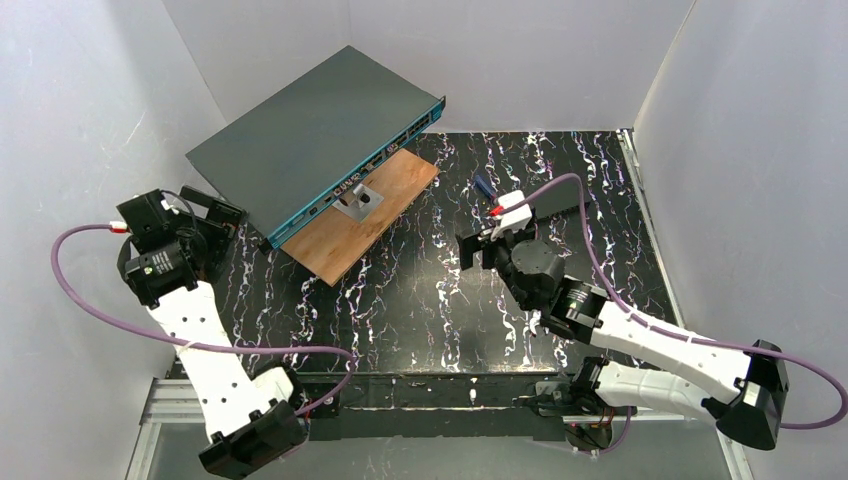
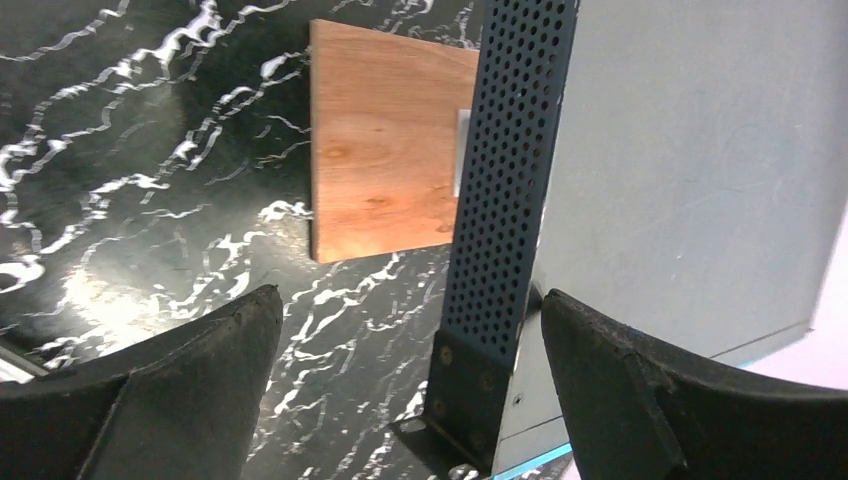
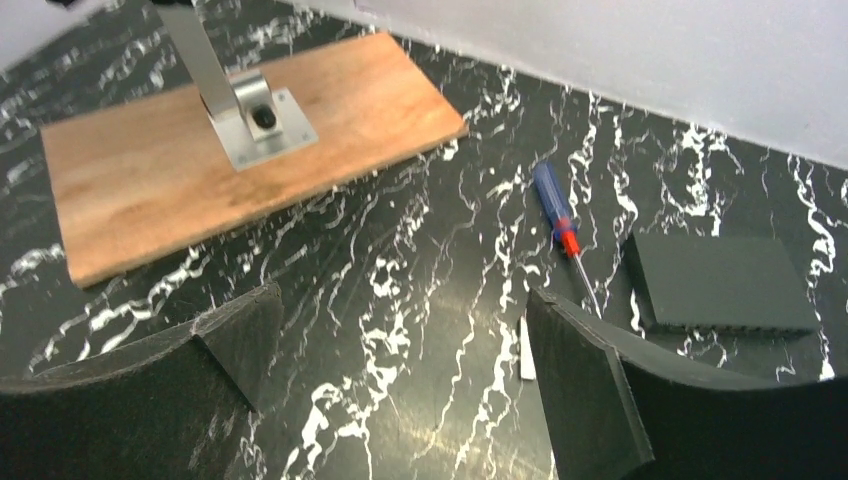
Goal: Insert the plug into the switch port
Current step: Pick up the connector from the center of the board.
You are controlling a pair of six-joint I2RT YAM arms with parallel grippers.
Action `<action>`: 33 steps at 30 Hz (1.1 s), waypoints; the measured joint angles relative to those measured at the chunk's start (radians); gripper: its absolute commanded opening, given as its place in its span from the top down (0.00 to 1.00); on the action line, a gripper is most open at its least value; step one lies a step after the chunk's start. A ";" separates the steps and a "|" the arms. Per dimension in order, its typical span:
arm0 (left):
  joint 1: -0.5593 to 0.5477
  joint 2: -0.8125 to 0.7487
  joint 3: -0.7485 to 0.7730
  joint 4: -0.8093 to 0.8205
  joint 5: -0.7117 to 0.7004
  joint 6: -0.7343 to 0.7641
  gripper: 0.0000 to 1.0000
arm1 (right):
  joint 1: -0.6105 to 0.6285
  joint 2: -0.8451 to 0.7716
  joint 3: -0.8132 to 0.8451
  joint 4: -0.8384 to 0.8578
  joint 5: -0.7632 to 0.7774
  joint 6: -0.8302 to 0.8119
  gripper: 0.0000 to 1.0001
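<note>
The switch (image 1: 310, 130) is a large dark grey box at the back left, and its teal port edge (image 1: 370, 165) faces a wooden board (image 1: 345, 235). My left gripper (image 1: 222, 215) stands open at the switch's near left corner. In the left wrist view the left gripper (image 2: 408, 298) has the perforated side (image 2: 510, 150) of the switch between its fingers. My right gripper (image 1: 478, 245) hangs open and empty over mid-table. I cannot make out the plug for certain. A thin white piece (image 3: 527, 348) lies by the right gripper's (image 3: 402, 298) right finger.
A metal bracket (image 1: 360, 200) stands on the board next to the teal edge. A blue-handled screwdriver (image 3: 553, 205) and a small flat black box (image 3: 715, 285) lie beyond the right gripper. Purple cables (image 1: 100, 300) trail from both arms. White walls close in left, back and right.
</note>
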 measured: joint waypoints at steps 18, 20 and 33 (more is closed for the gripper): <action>-0.528 -0.163 0.225 -0.183 -0.455 0.295 0.02 | -0.340 0.256 0.111 -0.389 -0.153 0.236 0.01; -0.570 -0.163 0.220 -0.163 -0.394 0.335 0.02 | -0.383 0.307 0.131 -0.403 -0.190 0.244 0.01; -0.753 -0.250 0.154 -0.051 -0.223 0.502 0.02 | -0.566 0.674 0.264 -0.409 -0.430 0.253 0.01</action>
